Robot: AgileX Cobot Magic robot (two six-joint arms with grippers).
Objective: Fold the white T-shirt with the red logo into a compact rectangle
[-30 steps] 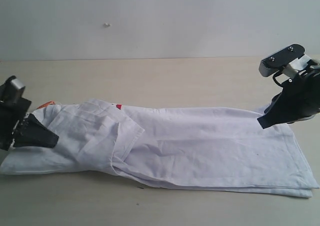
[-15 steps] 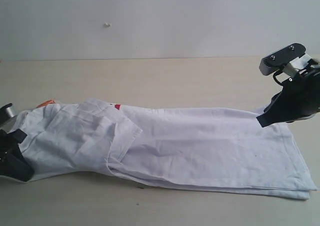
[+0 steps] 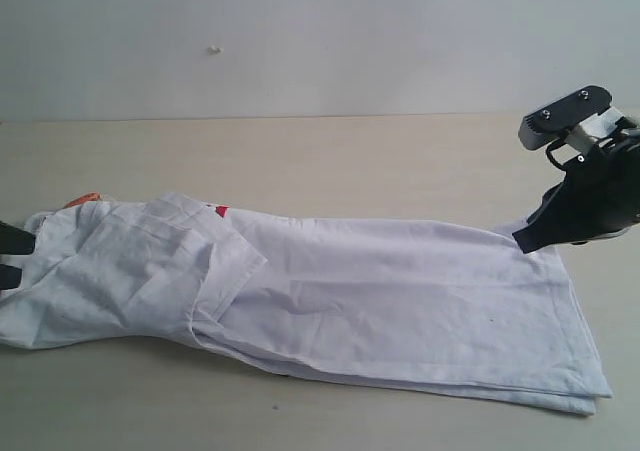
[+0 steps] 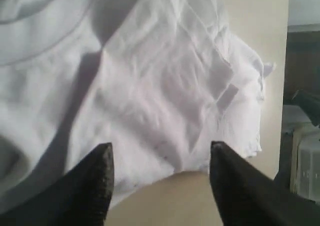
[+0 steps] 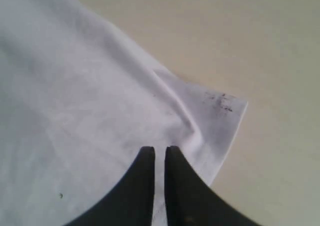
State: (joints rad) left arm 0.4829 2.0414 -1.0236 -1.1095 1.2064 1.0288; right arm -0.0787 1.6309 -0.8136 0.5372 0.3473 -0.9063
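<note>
Lying along the desk (image 3: 350,161) as a long, wrinkled strip folded lengthwise, the shirt (image 3: 400,301) has its neck end at the left, where an orange tag (image 3: 85,199) and a sliver of the red logo (image 3: 218,210) peek from the folds. The left pincer (image 4: 161,153) stands wide at that end, its black fingers apart with nothing between them, over the shirt's edge and bare desk. The right pincer (image 5: 159,151) is narrowed to a slit at the shirt's far right corner, its tip at the cloth, though I cannot tell whether it nips any.
</note>
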